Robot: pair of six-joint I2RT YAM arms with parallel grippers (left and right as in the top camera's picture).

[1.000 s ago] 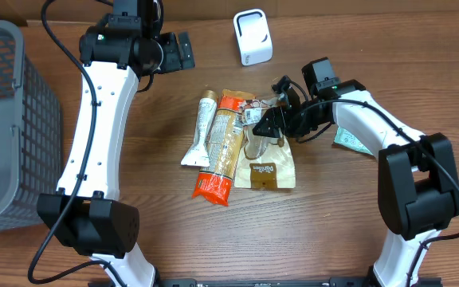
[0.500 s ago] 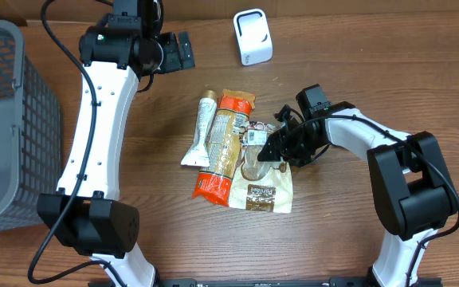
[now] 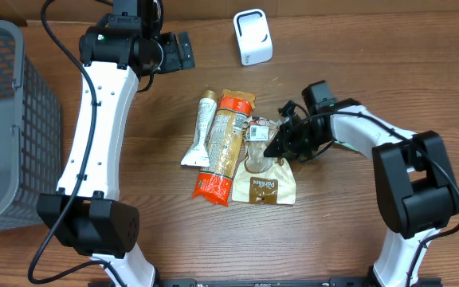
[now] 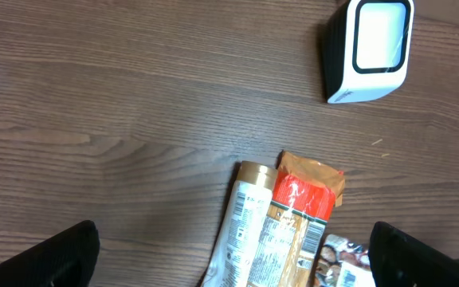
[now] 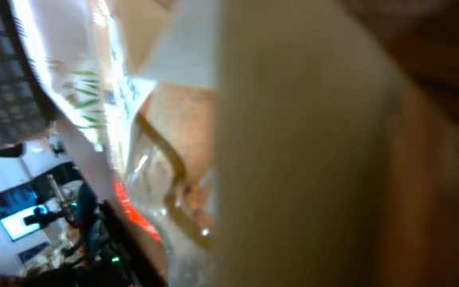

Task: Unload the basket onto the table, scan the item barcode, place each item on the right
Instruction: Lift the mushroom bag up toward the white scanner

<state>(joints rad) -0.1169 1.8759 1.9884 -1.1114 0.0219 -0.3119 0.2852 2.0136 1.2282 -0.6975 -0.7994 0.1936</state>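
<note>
Left end effector [image 3: 185,50] wide open; right end effector [image 3: 276,147] closed, low

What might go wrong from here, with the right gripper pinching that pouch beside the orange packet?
The right gripper grips the pouch only at its thin edge, so it may slip or sag when lifted. The pouch seems to touch the orange packet, which could be dragged along. A floppy pouch may not show its barcode flat to the scanner.

1. I'm looking at a mock shop checkout in a robot lab.
2. A white barcode scanner [image 3: 253,37] stands on the wood-grain bench [image 3: 349,239].
3. Packaged groceries lie mid-bench: a brown pouch [image 3: 265,187], an orange packet [image 3: 221,151] and a tube [image 3: 200,131].
4. A grey mesh basket [image 3: 6,119] sits at the left.
</note>
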